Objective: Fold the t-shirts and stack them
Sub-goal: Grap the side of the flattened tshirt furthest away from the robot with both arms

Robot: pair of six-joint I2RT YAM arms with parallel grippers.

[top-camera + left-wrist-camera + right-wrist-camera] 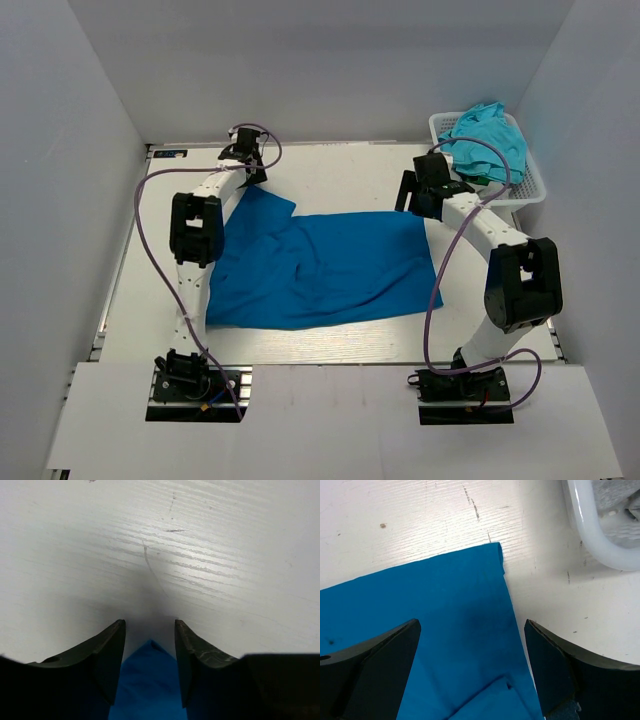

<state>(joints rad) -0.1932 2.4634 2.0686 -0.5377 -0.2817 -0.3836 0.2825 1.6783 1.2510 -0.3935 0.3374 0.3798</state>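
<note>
Top view, near edge: the left arm base [195,385] and right arm base [465,388] are fixed side by side, with a purple cable [148,250] looping along each arm. Beyond them the royal blue t-shirt [320,270] lies spread on the white surface [330,170] between the two arms. It is roughly rectangular, with diagonal creases across its middle and a stepped far edge that reaches farthest at its left corner. The left end effector [150,642] is down at that far-left corner. Only the left wrist view gives the detail: its two dark fingers [112,655] stand apart, a pointed tip of blue cloth lies in the gap between them, and bare scratched surface lies ahead. Whether the fingers bear on the cloth cannot be told. The right end effector [472,665] is positioned over the far-right corner of the same shirt. The right wrist view shows its fingers wide apart and holding nothing. The hemmed corner lies flat beneath them, with a second layer of cloth at the frame's lower edge, a detail not legible from above. That view also catches a rounded white rim at upper right. The top view identifies it as the white lattice basket [535,190] at the far right of the surface, holding crumpled turquoise t-shirts [490,135] heaped above its rim.
</note>
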